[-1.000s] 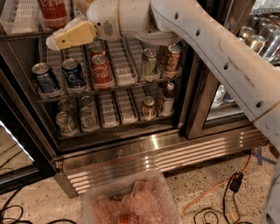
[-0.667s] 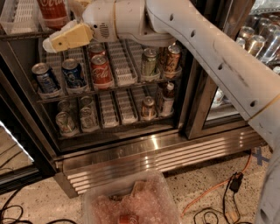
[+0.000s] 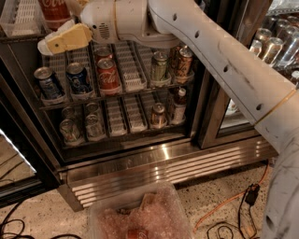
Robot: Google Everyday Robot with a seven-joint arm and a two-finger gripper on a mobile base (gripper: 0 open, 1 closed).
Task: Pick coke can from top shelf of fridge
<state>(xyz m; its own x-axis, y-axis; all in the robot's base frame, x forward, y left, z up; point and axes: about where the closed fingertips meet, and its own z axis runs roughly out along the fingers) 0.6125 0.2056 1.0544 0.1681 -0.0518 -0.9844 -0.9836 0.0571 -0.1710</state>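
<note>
**Gripper edges left toward the coke can, no grasp seen yet**

Nearest the camera, a plastic bin [image 3: 140, 212] sits on the floor, with cables [image 3: 233, 205] to its right. Behind them is the fridge [image 3: 163, 165], its base grille facing the camera and its left door open. The lower racks hold mixed cans. The middle rack has Pepsi cans [image 3: 77, 79] at the left and a short red can [image 3: 108, 74] beside them.

Above that rack, the arm [image 3: 210, 51] reaches in from the right. The gripper [image 3: 56, 43] is at the front edge of the top shelf [image 3: 18, 18]. Over the last second it has slid a little to the left and stayed at about the same height. The cans on the racks have not moved. Judged from this, the approach is closing in but the pick has not been made.

The gripper is open, with its tan side showing.

The coke can [image 3: 55, 11] stands upright at the front of the top shelf, cut off by the top of the frame. It is just above the gripper tip, and the gripper overlaps its lower edge in view. Contact cannot be confirmed. The gripper likely needs to rise a little to get around the can body.
</note>
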